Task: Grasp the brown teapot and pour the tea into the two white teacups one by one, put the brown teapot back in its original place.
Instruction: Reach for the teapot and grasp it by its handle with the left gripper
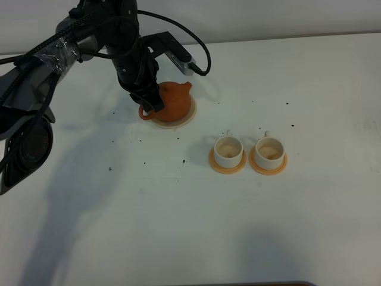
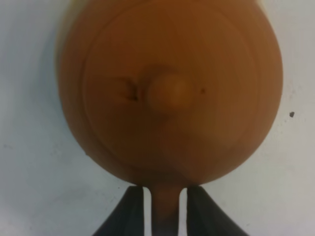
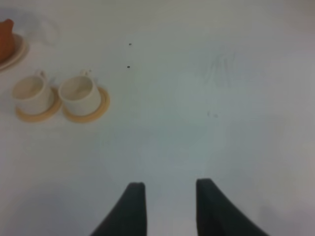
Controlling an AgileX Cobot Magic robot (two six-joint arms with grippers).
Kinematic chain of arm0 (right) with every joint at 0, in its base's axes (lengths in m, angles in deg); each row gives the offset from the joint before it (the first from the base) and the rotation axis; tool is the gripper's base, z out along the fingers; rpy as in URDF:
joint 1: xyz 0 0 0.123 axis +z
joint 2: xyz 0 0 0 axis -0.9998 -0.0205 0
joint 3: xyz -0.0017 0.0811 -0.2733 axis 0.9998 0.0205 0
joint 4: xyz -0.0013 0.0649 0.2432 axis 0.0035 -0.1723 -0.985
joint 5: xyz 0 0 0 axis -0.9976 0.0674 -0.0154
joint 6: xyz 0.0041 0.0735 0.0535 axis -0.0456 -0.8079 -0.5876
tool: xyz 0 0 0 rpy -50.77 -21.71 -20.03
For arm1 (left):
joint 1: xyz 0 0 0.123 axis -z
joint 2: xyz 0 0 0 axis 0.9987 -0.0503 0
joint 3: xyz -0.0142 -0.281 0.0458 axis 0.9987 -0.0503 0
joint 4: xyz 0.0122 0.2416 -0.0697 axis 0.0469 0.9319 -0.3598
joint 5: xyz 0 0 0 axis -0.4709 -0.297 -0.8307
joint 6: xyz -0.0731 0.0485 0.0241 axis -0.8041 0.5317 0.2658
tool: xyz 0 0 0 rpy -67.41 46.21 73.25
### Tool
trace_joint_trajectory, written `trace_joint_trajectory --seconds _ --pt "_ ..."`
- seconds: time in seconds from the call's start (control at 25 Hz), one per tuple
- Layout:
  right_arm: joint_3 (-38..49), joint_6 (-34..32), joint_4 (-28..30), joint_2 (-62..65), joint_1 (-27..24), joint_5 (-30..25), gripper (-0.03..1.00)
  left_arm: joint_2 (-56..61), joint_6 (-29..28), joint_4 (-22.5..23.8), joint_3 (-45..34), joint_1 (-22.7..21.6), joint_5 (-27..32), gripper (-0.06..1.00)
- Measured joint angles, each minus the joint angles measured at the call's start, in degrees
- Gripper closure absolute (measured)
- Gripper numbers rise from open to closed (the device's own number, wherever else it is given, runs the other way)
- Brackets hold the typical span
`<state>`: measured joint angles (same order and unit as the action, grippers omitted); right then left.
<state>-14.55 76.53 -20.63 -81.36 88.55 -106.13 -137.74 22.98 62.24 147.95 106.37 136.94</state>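
White table, marked with a few dark specks. Teapot sits on its saucer, far left. Two cups stand nearer the middle on orange coasters that lie just beside each other, well apart from the teapot.

Left gripper: fingers straddle the handle with a thin sliver of light on each side. It is narrowly apart and not clamped, so far as the wrist view shows. Right gripper: fingers apart, empty, over bare table, well clear of the cups.

Risks, as judged:
1. The handle is slim, and the teapot's weight hangs out ahead of the fingers. A light or off-centre grip may let it swing on lifting, dipping the spout and spilling tea early.
2. Nothing holds the lid. A steep tilt over a cup could drop it.
3. The cups are small and close together. A poorly aimed pour would wet a coaster or the wrong cup, and a low pass could knock one over.
4. A slanted lift may drag the saucer.
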Motion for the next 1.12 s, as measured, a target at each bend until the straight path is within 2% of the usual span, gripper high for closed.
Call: trace_joint_trajectory --seconds 0.4,0.6,1.12 --pt "0.0 0.0 0.0 0.0 0.0 0.0 0.73 0.0 3.2 -0.4 0.0 -0.1 0.0 0.73" --pt "0.0 0.0 0.0 0.0 0.0 0.0 0.73 0.0 4.5 -0.8 0.0 -0.2 0.0 0.82" --pt "0.0 0.0 0.0 0.0 0.0 0.0 0.73 0.0 4.9 -2.3 0.0 -0.6 0.0 0.82"
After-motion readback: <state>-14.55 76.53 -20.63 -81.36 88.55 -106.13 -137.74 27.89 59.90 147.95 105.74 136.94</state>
